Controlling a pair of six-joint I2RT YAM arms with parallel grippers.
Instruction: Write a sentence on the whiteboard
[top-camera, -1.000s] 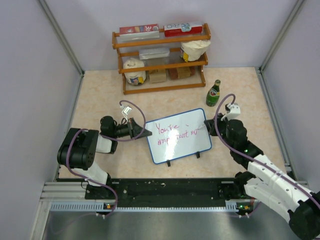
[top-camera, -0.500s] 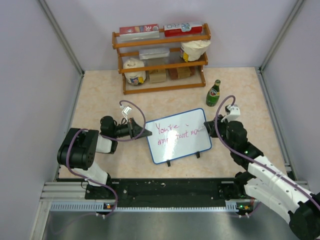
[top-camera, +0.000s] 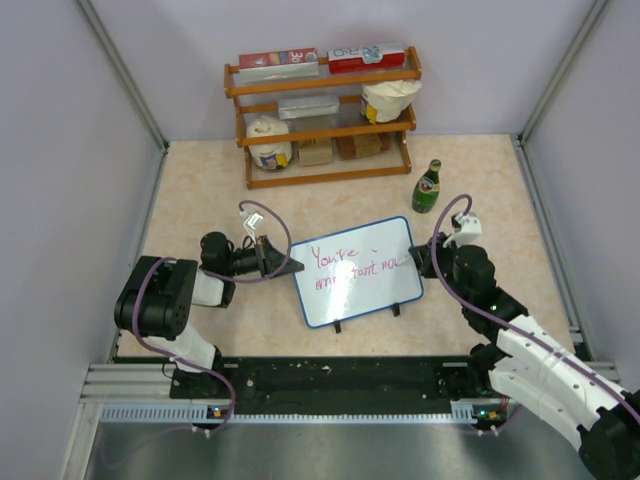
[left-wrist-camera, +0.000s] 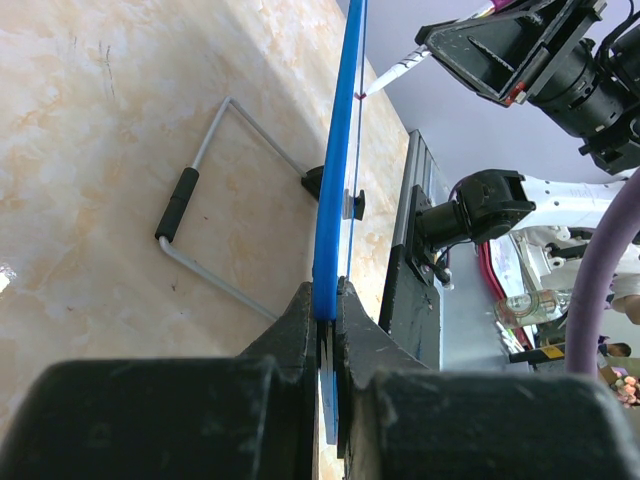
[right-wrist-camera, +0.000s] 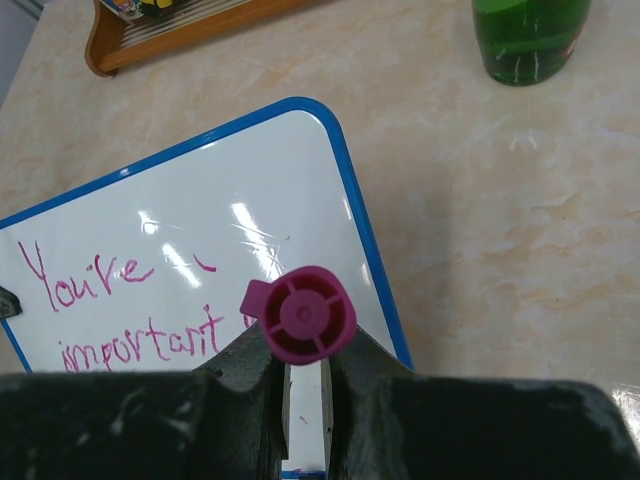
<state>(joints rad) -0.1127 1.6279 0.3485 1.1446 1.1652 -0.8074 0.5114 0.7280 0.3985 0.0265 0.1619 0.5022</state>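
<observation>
The whiteboard (top-camera: 358, 272), white with a thin blue frame, stands tilted on the table's middle and bears pink writing "You're important". My left gripper (top-camera: 290, 268) is shut on its left edge; in the left wrist view the blue frame (left-wrist-camera: 340, 150) runs edge-on between the closed fingers. My right gripper (top-camera: 420, 258) is at the board's right edge, shut on a pink marker. In the right wrist view the marker's pink end cap (right-wrist-camera: 305, 315) sits between the fingers, over the board (right-wrist-camera: 180, 230) just right of the last word. The marker tip is hidden.
A green glass bottle (top-camera: 427, 187) stands just behind the right gripper, and shows in the right wrist view (right-wrist-camera: 527, 35). A wooden shelf (top-camera: 322, 115) with boxes and packets is at the back. The board's wire stand (left-wrist-camera: 205, 205) rests on the table.
The right gripper with the marker has shifted slightly to the right along the board's right edge, and a little more pink writing shows there. The left gripper has not moved.
</observation>
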